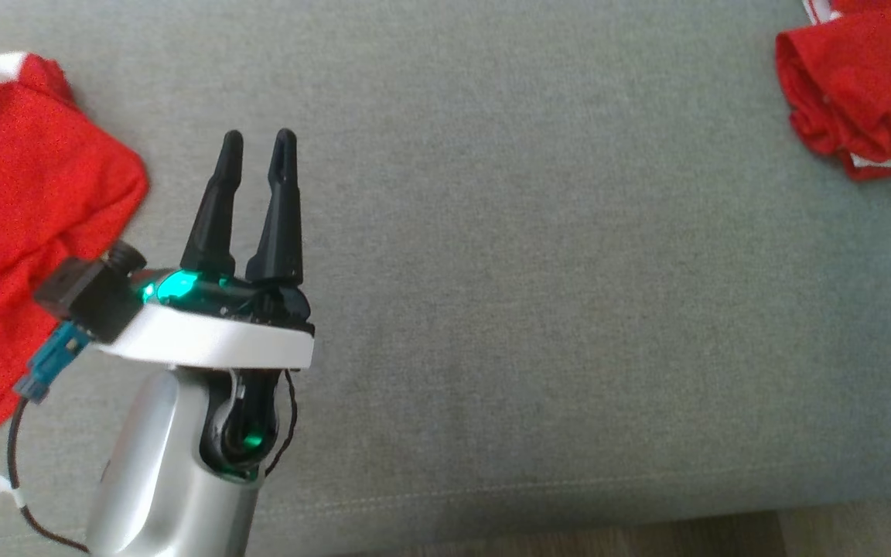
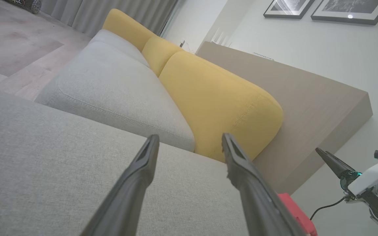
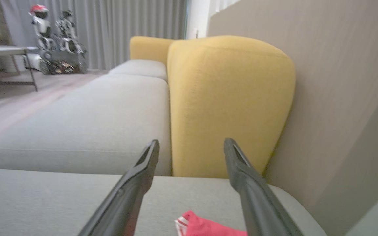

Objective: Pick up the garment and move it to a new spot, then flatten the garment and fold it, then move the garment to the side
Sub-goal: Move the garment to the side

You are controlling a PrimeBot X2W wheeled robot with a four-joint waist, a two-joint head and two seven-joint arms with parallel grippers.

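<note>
Over the cushion [image 3: 61,196], right gripper [image 3: 191,141] fingers spread wide (empty).

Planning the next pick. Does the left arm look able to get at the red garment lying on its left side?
Probably yes. The left tool is open and empty. The red garment lies right beside its wrist on the grey cushion, with nothing between them. It would likely need to swing left first.

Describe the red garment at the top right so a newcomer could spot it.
On the grey sofa seat, look to the head view's top right. There lies a red garment with white trim, bunched into folds. The other red cloth lies flatter at the left, beside the left gripper.
</note>
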